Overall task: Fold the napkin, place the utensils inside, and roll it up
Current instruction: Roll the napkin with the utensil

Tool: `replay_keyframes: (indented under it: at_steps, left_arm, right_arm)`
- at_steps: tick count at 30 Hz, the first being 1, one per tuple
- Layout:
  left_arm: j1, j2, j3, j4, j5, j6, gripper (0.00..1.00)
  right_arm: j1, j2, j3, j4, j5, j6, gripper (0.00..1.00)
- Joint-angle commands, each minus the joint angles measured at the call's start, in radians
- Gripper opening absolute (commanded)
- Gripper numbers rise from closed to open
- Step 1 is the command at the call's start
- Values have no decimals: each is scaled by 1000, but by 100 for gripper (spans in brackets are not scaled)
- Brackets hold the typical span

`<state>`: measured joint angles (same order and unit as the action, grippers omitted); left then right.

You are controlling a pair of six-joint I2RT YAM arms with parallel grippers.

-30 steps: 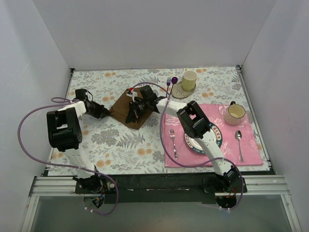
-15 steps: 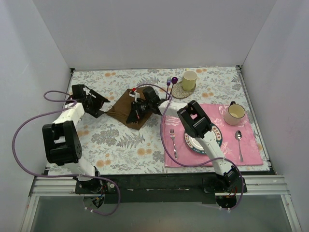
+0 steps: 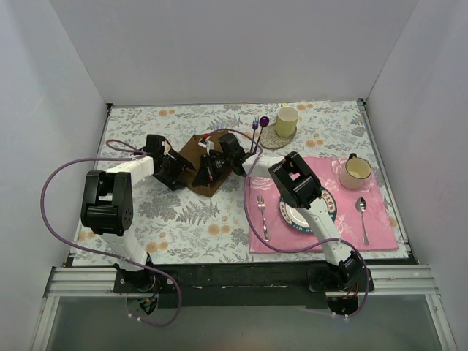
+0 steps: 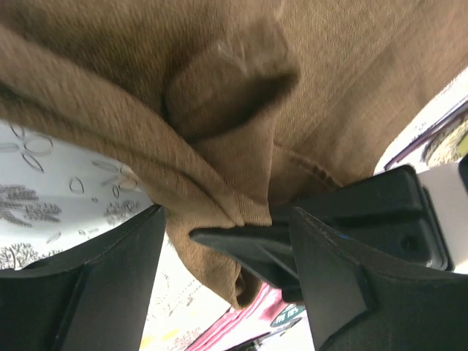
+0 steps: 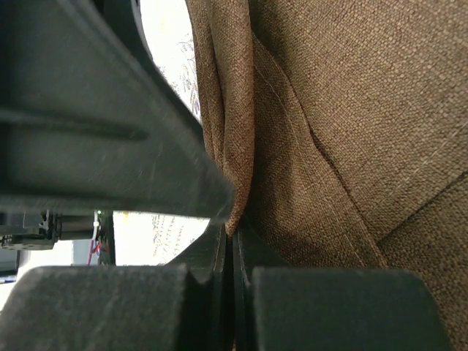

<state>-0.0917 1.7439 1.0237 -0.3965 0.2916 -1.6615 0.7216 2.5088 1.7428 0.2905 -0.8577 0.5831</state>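
The napkin (image 3: 191, 152) is found on the far, middle-left part of the floral tablecloth (image 3: 183, 219), bunched into a folded heap and partly covered by both grippers. The left gripper (image 3: 178, 172) is set at its left edge, reached by a forearm laid low and pointing right from a raised elbow. The right gripper (image 3: 205, 170) is set on its near right side, at the end of an arm stretched far left over the pink placemat (image 3: 380, 227).

Only in the left wrist view is it shown that the left gripper (image 4: 227, 216) stands open, its fingers (image 4: 110, 292) spread to either side of a hanging fold of the napkin (image 4: 329, 73). Only in the right wrist view is the right gripper (image 5: 232, 248) seen clamped on a doubled edge of the napkin (image 5: 351, 110).

On the placemat one plate (image 3: 327, 208), one fork (image 3: 261, 216), one spoon (image 3: 363, 216) and one mug (image 3: 356, 172) are counted. One yellow cup (image 3: 287, 121) is set on a coaster (image 3: 272, 137) beyond it.
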Motion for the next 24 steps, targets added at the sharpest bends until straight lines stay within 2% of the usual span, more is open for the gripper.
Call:
replay_keyframes:
  at_steps: [1,7,14,17,20,24]
  left_arm:
    - [9,0,53,-13,-45,-24,63]
    - [7,-20,50,2,-71,-24,55]
    - [7,8,95,-24,-69,-11,41]
    - [3,-26,92,-30,-92,2,42]
    - [3,-44,85,-30,-100,2,48]
    - [1,-46,101,-45,-86,0,49]
  right_arm:
    - [-11,21,-25,-105,51,-57,1]
    - [-11,22,-2,-142,59,-88,1]
    - [-11,24,14,-188,74,-127,1]
    - [-11,24,20,-200,78,-140,1]
    - [-11,27,24,-202,75,-141,1]
    - [-11,28,24,-208,74,-146,1]
